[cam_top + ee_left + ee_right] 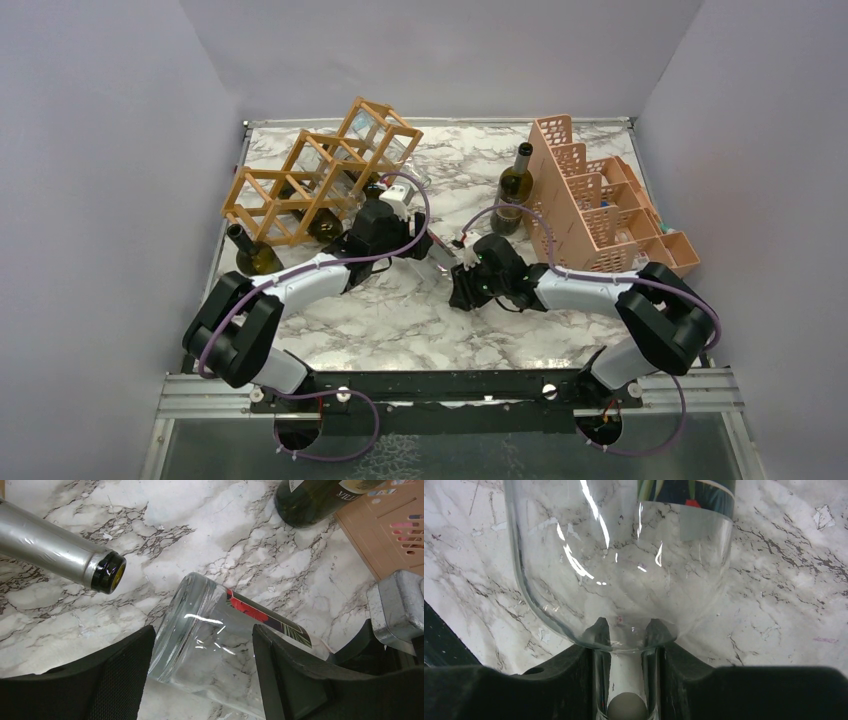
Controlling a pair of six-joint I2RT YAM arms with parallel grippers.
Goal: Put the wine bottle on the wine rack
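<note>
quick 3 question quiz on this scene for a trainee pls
1. True or false: the right end effector is clamped on the neck of the clear bottle.
2. Multiple choice: the wine rack stands on A) the robot's left, B) the robot's right.
3. Fill in: the dark green bottle beside the pink crate stands ____.

Key: 1 true; 2 A; 3 upright.
</note>
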